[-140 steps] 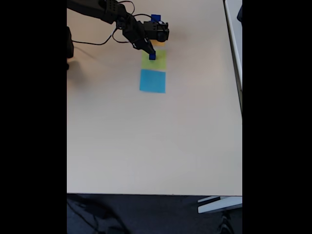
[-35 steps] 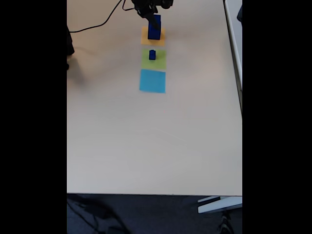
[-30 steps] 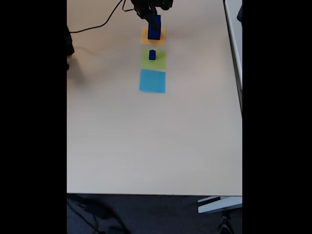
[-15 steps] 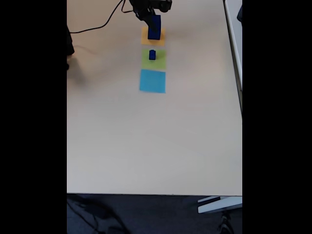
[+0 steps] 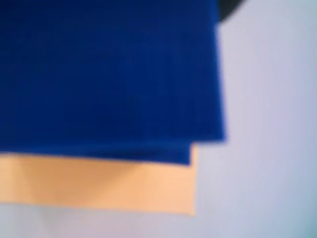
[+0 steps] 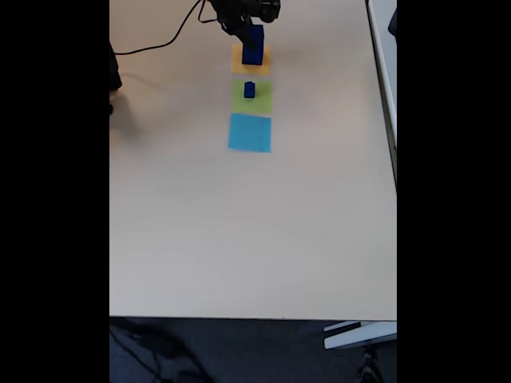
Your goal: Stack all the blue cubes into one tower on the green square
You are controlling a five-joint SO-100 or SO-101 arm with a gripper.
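Note:
In the fixed view a small blue cube (image 6: pixel 249 89) sits on the green square (image 6: pixel 259 99), free of the arm. Further back, a taller dark-blue block (image 6: pixel 253 46), which looks like stacked blue cubes, stands on the orange-yellow square (image 6: pixel 238 61). My gripper (image 6: pixel 248 27) is right at the top of that block, and its fingers are too small and dark to read. The wrist view is very close and blurred: a blue cube face (image 5: pixel 109 74) covers the upper left, with the orange-yellow square (image 5: pixel 99 186) below it.
A light-blue paper square (image 6: pixel 250 132) lies in front of the green one. A black cable (image 6: pixel 160 44) runs across the table's back left. The table edge (image 6: pixel 239 317) is at the bottom, and a white edge (image 6: pixel 382 72) runs along the right.
Since 4.7 s ago the gripper has left the small cube on the green square and moved back to the blue block on the orange-yellow square. Over the last second it has barely shifted.

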